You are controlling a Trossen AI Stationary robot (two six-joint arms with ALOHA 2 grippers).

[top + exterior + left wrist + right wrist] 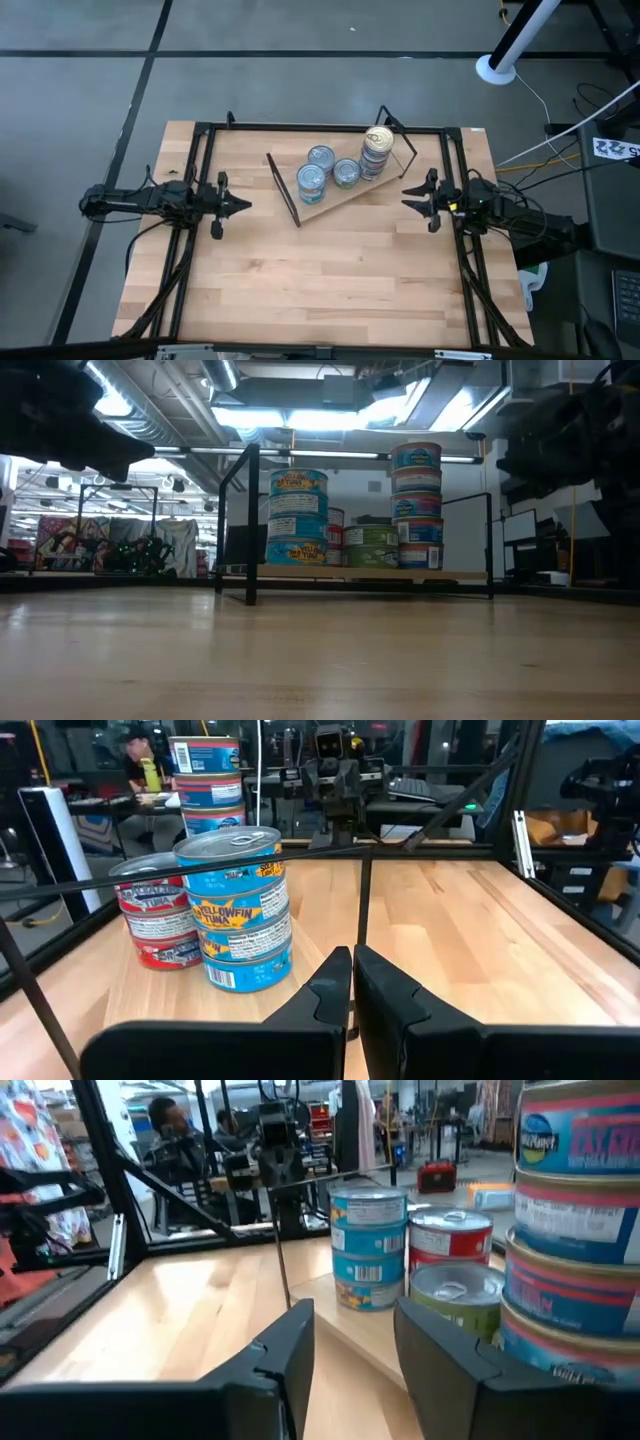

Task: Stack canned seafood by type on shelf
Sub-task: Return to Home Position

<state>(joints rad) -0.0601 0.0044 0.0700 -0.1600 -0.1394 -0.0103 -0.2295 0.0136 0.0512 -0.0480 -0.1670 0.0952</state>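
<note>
1. Carrying everything: wooden worktop (320,280), edged by black rails.
2. Set askew near the far edge, between both arms: shelf (338,199), a light plank on thin black wire legs.
3. Held off the shelf's left end, above the worktop: left pincer (244,207), fingers pressed together, gripping nothing.
4. Held off the shelf's right end: right pincer (408,196), fingers narrowly parted, empty.
5. Standing at the shelf's right end: tallest stack (417,505), five blue-and-pink tins.
6. Standing at the left end: yellowfin stack (235,910), four blue tins, with the red-labelled stack (155,915) just beside it.
7. Sitting between the stacks, lowest: green-labelled tin (372,547).
</note>
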